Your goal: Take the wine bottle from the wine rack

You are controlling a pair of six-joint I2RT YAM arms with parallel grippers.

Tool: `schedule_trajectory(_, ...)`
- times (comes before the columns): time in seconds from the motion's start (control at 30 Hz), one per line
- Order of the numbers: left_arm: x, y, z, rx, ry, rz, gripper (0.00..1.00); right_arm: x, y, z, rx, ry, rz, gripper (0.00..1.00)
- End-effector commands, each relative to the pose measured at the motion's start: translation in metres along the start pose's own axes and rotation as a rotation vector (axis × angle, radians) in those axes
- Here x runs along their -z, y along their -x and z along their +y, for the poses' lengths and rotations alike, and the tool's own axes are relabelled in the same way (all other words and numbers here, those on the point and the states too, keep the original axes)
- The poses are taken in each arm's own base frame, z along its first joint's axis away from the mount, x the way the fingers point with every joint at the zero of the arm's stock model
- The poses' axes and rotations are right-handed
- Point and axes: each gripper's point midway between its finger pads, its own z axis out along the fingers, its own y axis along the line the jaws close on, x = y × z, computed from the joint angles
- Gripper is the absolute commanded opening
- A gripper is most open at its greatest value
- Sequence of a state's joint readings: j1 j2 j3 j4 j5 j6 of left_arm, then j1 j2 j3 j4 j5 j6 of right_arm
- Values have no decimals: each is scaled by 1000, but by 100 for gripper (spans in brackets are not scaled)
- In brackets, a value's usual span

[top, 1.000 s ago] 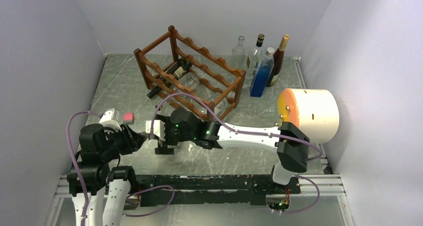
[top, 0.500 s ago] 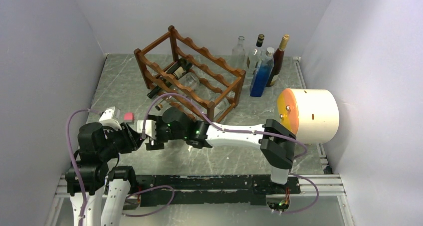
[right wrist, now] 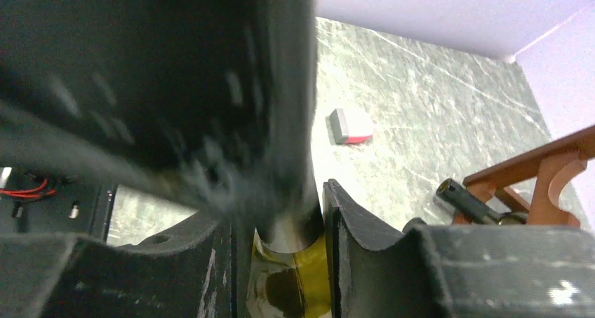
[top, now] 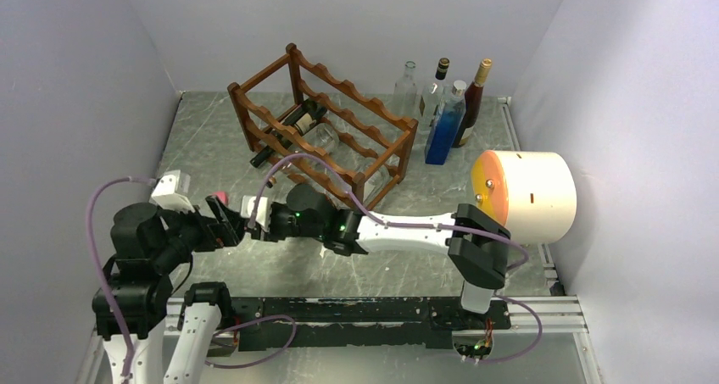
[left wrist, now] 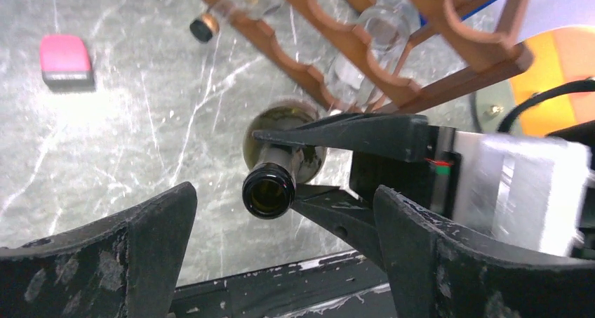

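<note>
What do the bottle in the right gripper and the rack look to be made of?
The bottle looks like olive-green glass: glossy, with a hollow mouth and see-through walls. The rack looks like reddish-brown stained wood with a smooth, slightly shiny finish, though no grain shows.

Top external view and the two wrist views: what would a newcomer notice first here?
First comes the reddish-brown wine rack, standing at the middle back. Just in front of it, the right end effector is shut on the neck of a green bottle, whose mouth points into the open left end effector. On the right side, a big white drum with an orange face also draws the eye.
</note>
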State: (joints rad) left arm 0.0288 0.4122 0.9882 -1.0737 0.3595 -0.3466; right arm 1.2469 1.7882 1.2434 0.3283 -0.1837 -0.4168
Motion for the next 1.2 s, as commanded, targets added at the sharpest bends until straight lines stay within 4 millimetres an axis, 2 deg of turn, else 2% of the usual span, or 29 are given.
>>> schedule_trajectory(0.0, 20, 35, -22, -42, -44, -95, 100, 20, 20, -6, -177, -58, -45, 24)
schedule_trajectory(0.2, 42, 71, -28, -73, -13, -260, 100, 56, 51, -12, -345, -116, -135, 17)
schedule_trajectory(0.37, 40, 75, -19, -15, 25, -322, 100, 88, 83, -5, -463, -71, -194, 9)
schedule_trajectory(0.47, 30, 69, -9, 6, 55, -313, 100, 108, 89, -1, -486, -56, -174, 0)
schedule_trajectory(0.67, 11, 59, 3, 34, 75, -283, 99, 170, 78, -20, -545, -246, -102, 0)
schedule_trajectory(0.7, 9, 59, 4, 37, 73, -280, 99, 179, 67, -20, -560, -279, -72, 0)
schedule_trajectory(0.87, -1, 55, 10, 37, 85, -257, 98, 227, 41, -41, -616, -499, 60, 0)
schedule_trajectory(1.03, -8, 50, 18, 25, 110, -231, 98, 281, 20, -66, -646, -765, 202, 0)
schedule_trajectory(1.17, -13, 47, 22, 19, 118, -225, 98, 320, 8, -84, -654, -977, 245, 0)
